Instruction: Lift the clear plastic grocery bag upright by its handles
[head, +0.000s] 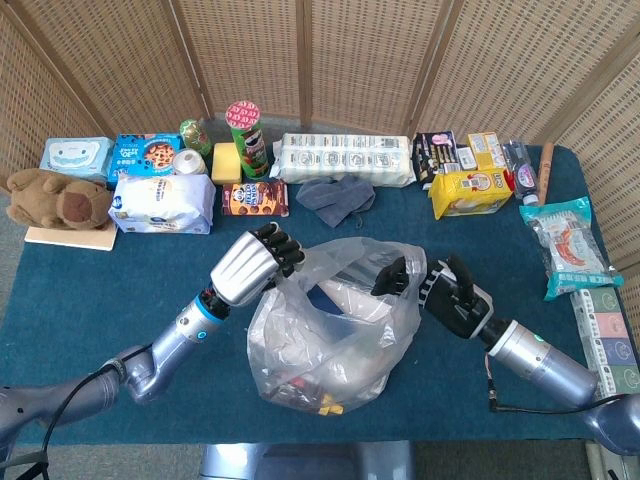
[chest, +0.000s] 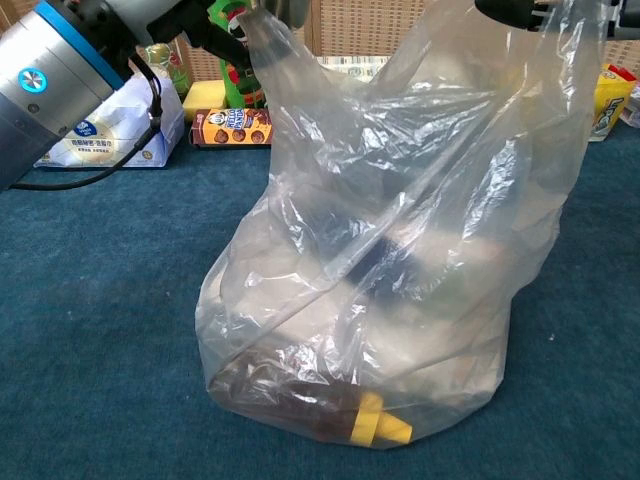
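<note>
You are holding the clear bag with both hands near the middle of the blue table. Your left hand is gripping the left handle, its dark fingers curling over the plastic at the bag's upper left edge. Your right hand is gripping the right handle at the upper right edge, with its fingers hooked through the loop and the thumb standing apart from the plastic.

The head view is showing both hands whole and the bag's mouth opening between them. It is also showing the row of groceries along the far edge, with the green tube of chips, the long white pack and the gray cloth just behind the bag.

The chest view is cutting off the hands at the top edge, so there only the left wrist with its blue ring and parts of both hands are showing. But this view is showing what the head view is hiding: the bag is standing tall, its bottom is resting on the table, and a yellow cap is lying inside at the bottom.
</note>
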